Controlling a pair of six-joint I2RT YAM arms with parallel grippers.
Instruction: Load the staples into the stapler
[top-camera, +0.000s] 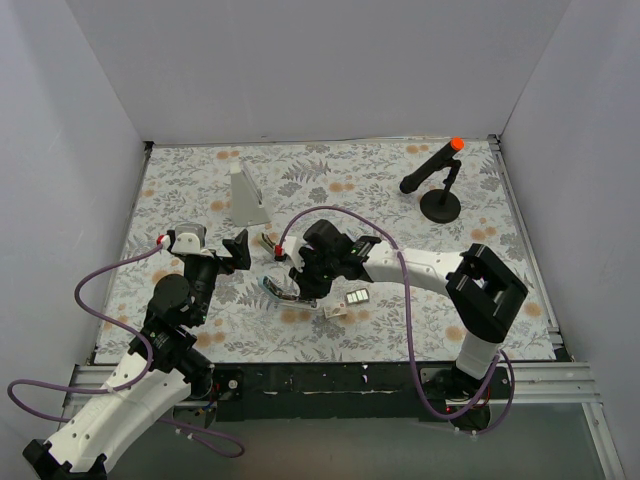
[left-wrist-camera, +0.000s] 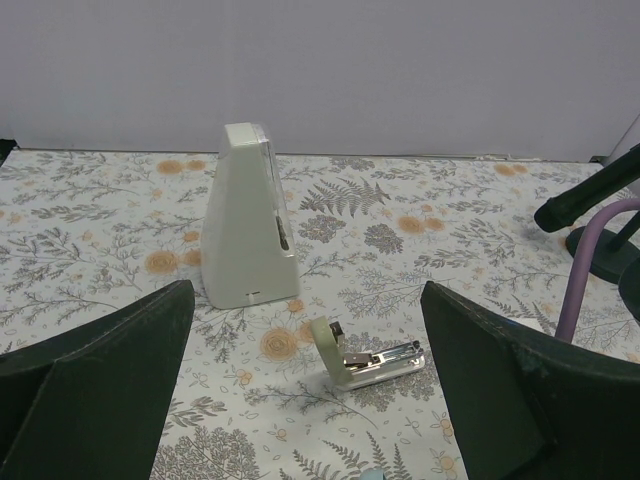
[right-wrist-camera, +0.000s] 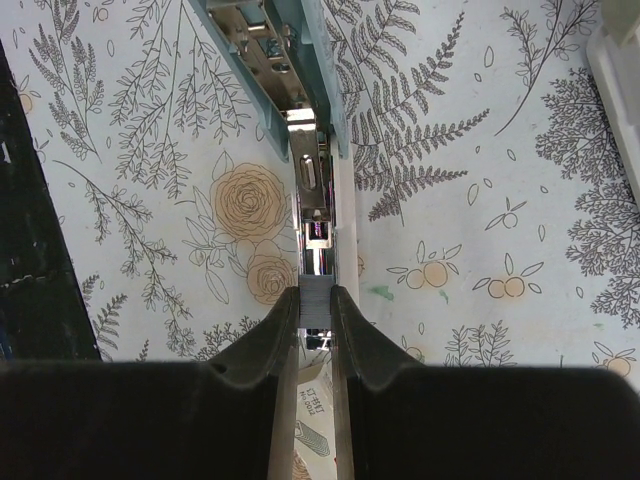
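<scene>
- right gripper: fingers nearly together, pinching a thin grey staple strip at the tips. It looks like staples, but the wrist view is tight, so not fully sure.
- the strip sits in line with the opened stapler, whose exposed metal rail runs straight up to the fingertips. Can't tell whether strip and rail touch.
- the stapler lies on the floral table, mid-front, under the right gripper.
- rest of the staples: a small tray with silvery strips and a whitish packet, side by side just right of the stapler.
- left gripper: jaws spread wide, holding nothing, hovering left of the stapler.
- ahead of it: a grey-white wedge stands upright, with a small pale-green stapler lying open near its base.
- black stand with an orange tip at far right, well apart.
</scene>
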